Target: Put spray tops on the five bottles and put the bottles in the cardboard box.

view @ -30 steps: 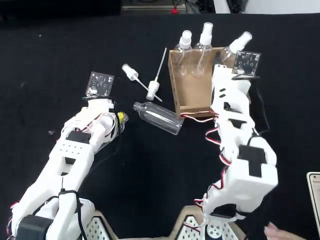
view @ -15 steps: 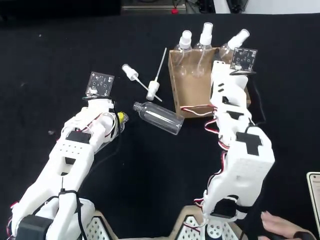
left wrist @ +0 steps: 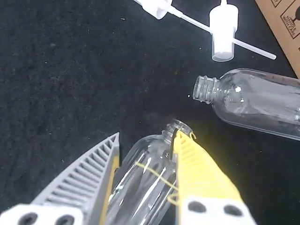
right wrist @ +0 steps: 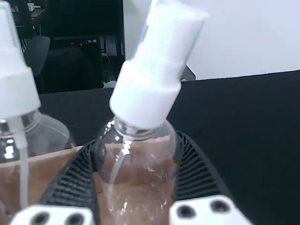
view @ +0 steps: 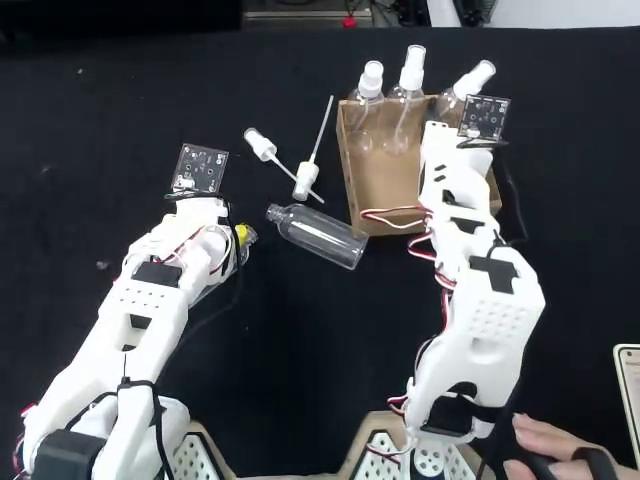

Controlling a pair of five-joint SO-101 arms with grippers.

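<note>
- Bottles with spray tops fitted stand in a row at the far end of the cardboard box (view: pixel 383 190): a left bottle (view: pixel 369 92), a middle bottle (view: pixel 409 80) and a tilted bottle (right wrist: pixel 140 122).
- The tilted bottle is at the box's far right corner and leans away from the other two, toward the right wall.
- The right gripper (right wrist: pixel 136 169) is clamped around the tilted bottle's clear body, one black finger on each side, with the white top rising above them.
- The near half of the box floor is bare cardboard; the right arm lies over its right wall.
- The left gripper (left wrist: pixel 147 140) grasps an open-necked bottle (left wrist: pixel 143 176) between its grey and yellow fingers, with the neck poking out past the tips.
- A lying bottle (view: pixel 316 236), also without a top, rests on its side just beyond that neck, its base near the box's near left corner.
- Beyond the lying bottle, a far spray top (view: pixel 260 146) and a near spray top (view: pixel 306 181) lie loose with their thin tubes crossing, just left of the box.
- The black surface (view: pixel 110 110) is open to the far left and between the two arms.
- Behind the surface, the right wrist view shows a white wall (right wrist: pixel 243 33) and a dark room.
</note>
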